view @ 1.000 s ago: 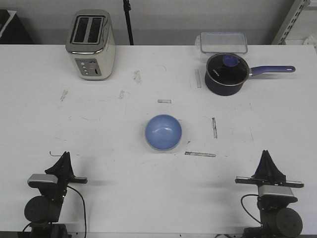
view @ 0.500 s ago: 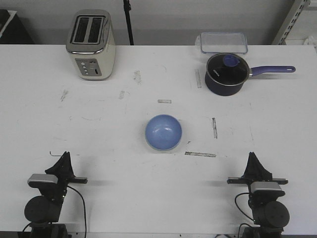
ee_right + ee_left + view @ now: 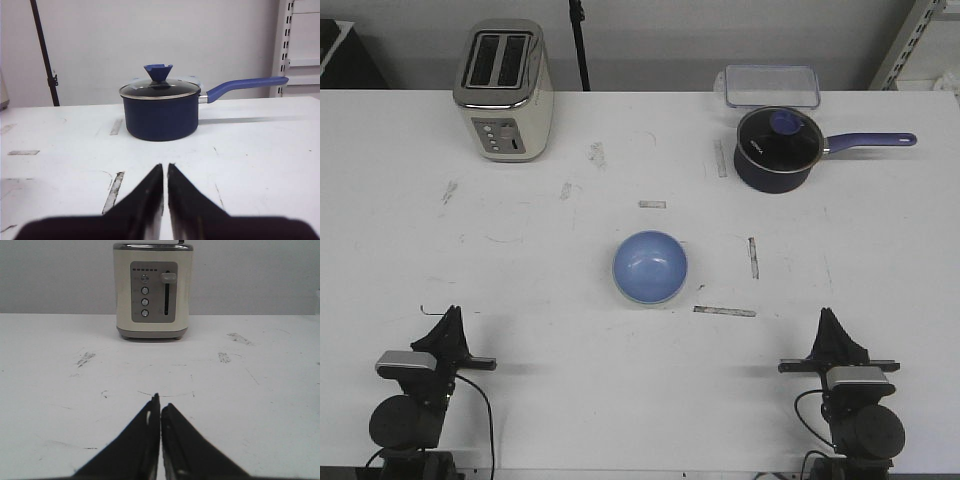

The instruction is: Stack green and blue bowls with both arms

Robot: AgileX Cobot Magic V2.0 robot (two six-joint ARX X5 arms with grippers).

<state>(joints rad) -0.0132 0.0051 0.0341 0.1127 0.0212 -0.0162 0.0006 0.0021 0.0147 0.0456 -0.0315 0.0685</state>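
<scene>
From the front, the blue bowl (image 3: 650, 267) sat upright near the middle of the white tabletop (image 3: 540, 280), with only a pale rim showing under it, so whether the green bowl lay beneath could not be told. The left claw (image 3: 447, 322) rested by the near left corner and the right claw (image 3: 832, 327) by the near right corner, both well apart from the bowl and holding nothing. A cream toaster (image 3: 504, 91) stood toward the far left edge, a navy saucepan (image 3: 778, 148) with a lid toward the far right, a clear lidded box (image 3: 771, 85) just behind it. In the left wrist view the left claw's tips were pressed nearly together, pointing at the toaster. In the right wrist view the right claw's tips were likewise narrow, pointing at the saucepan
</scene>
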